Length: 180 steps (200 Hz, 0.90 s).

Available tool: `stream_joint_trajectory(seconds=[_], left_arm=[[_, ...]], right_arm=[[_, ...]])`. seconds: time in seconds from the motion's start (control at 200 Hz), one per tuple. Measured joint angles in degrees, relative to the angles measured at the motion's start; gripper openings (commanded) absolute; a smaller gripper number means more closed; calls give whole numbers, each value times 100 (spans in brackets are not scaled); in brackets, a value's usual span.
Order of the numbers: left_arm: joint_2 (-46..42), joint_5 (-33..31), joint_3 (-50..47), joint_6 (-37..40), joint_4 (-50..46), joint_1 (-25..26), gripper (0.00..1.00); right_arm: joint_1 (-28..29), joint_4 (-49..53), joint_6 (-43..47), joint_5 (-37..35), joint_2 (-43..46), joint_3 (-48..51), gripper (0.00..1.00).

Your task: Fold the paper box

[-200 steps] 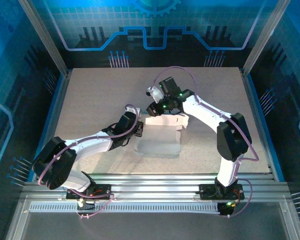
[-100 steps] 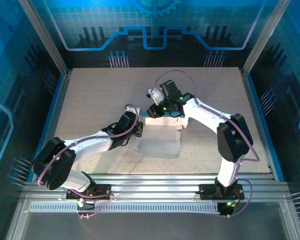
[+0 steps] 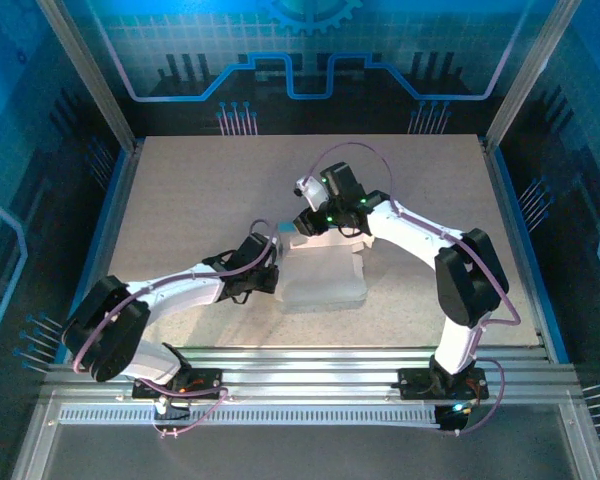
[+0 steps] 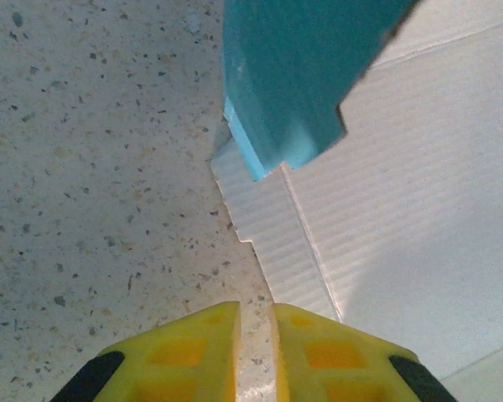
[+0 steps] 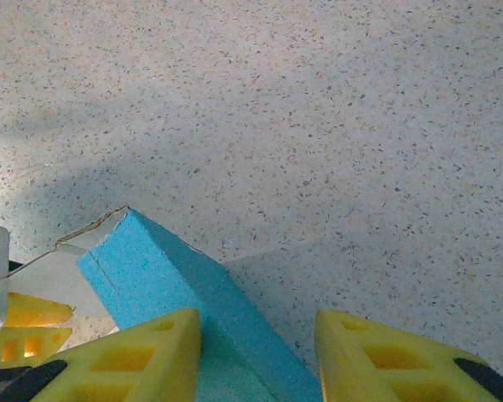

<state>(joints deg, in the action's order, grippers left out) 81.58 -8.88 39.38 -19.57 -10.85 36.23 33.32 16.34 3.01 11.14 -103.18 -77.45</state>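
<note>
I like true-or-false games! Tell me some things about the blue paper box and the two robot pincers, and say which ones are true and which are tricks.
1. The paper box lies on the table between the two arms. True.
2. The left pincer is holding the blue flap. False: nothing sits between its fingers, and the flap stands further ahead.
3. The blue flap sits between the fingers of the right pincer. True.
4. The box is all folded shut. False: its pale inner side lies open, facing up.
</note>
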Motion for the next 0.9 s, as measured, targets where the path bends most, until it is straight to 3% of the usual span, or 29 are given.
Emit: stream_joint_trajectory(seconds=[0.215,0.405,0.685,0.901], left_arm=[[-579,317,0,-2,-160,-98,28],[-1126,560,0,4,-260,-511,31],[-1121,1023,-28,2,-278,-1237,33],[-669,1276,-28,216,229,-1392,35]], right_arm=[[4,-59,0,0,20,42,40],[4,-101,-2,0,26,63,40],[4,-109,-2,2,33,76,39],[4,-149,-2,2,33,87,39]])
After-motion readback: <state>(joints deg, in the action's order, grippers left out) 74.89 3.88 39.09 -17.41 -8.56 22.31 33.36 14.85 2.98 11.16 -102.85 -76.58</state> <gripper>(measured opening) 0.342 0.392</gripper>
